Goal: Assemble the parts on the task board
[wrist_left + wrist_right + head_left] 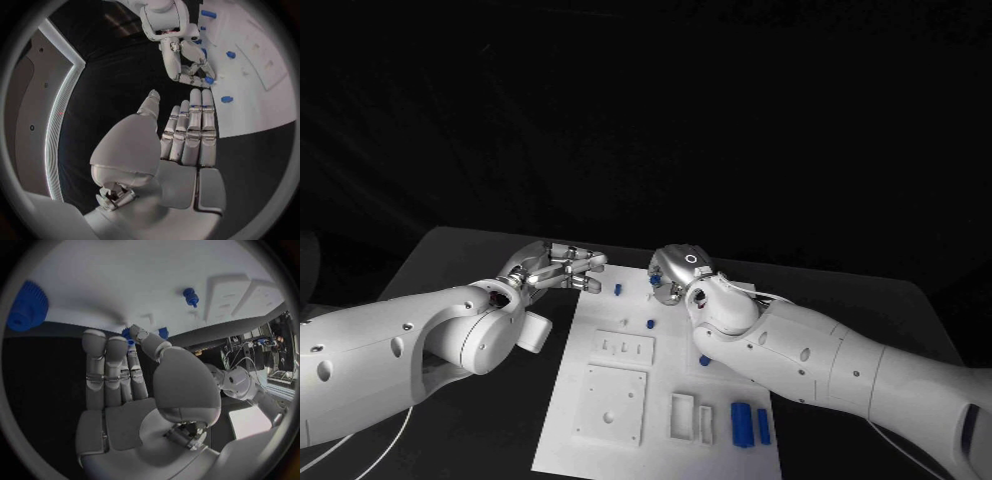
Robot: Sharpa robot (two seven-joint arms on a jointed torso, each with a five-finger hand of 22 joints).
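Right robot hand (pixel 678 272) pinching a small blue part (pixel 209 80) at the task board's (pixel 589 440) far edge — left robot hand (pixel 560 268) open, empty (just beside, flanking).

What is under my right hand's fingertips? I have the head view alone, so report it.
Observer: In the left wrist view, the right hand has its fingertips on a small blue part at the edge of the task board. I cannot tell whether it is gripped.
Operator: Check the left hand's palm.
Observer: The left hand holds nothing. Its fingers lie straight, with the thumb apart.
Operator: Report what else lies near the right hand.
Observer: The right wrist view shows a blue toothed wheel on the board, off to one side of the fingers.
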